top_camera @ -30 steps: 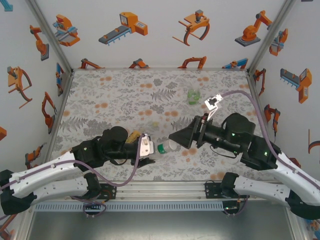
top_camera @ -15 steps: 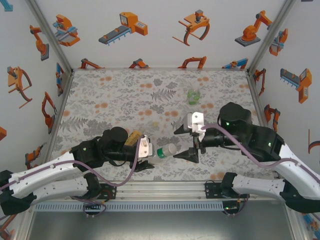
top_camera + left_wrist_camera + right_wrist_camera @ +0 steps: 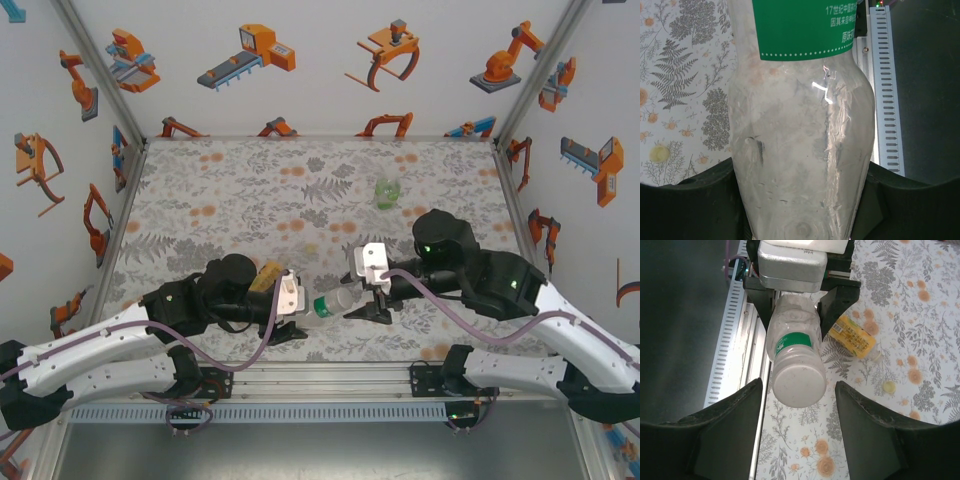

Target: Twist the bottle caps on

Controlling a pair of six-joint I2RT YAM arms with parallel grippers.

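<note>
Tabletop [image 3: 250, 190] shows fern print; left pincer [image 3: 300, 316] clamps clear bottle [image 3: 795, 352], right pincer [image 3: 358, 310] apart.

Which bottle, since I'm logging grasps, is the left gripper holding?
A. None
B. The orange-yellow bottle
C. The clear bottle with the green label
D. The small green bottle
C: the left gripper is clamped around the clear bottle with the green label, while the orange-yellow bottle and the small green bottle lie apart from it.
</note>
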